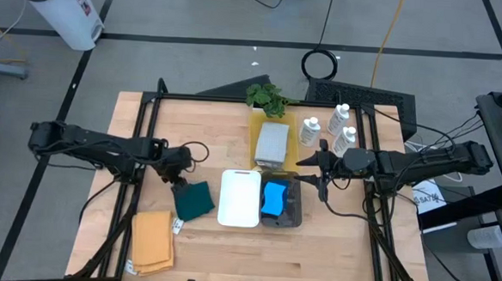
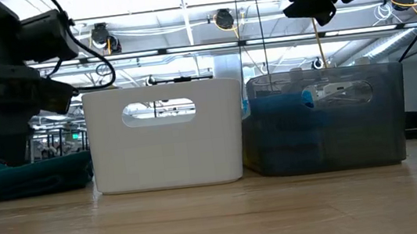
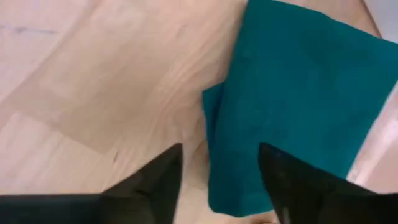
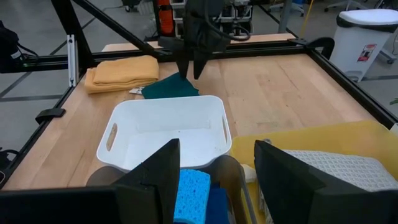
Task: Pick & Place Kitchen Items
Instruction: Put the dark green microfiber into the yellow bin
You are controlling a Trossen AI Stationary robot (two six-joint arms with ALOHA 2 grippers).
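A dark green folded cloth lies flat on the wooden table, left of the white bin. My left gripper is open and points down at the cloth's left edge, one finger on either side of that edge. Blue sponges lie in the dark bin right of the white bin. My right gripper is open and empty, raised beside the dark bin's right side; its wrist view looks over the sponges and the white bin. My left gripper stands open over the dark green cloth's left edge, fingers pointing down from above. One finger is over bare table, the other over the cloth. Whether the fingertips touch the cloth I cannot tell.
An orange-tan folded cloth lies at the near left. A grey cloth rests on a yellow mat behind the bins. Three white bottles stand at the far right, and a leafy plant at the far edge. Black frame rails border the table.
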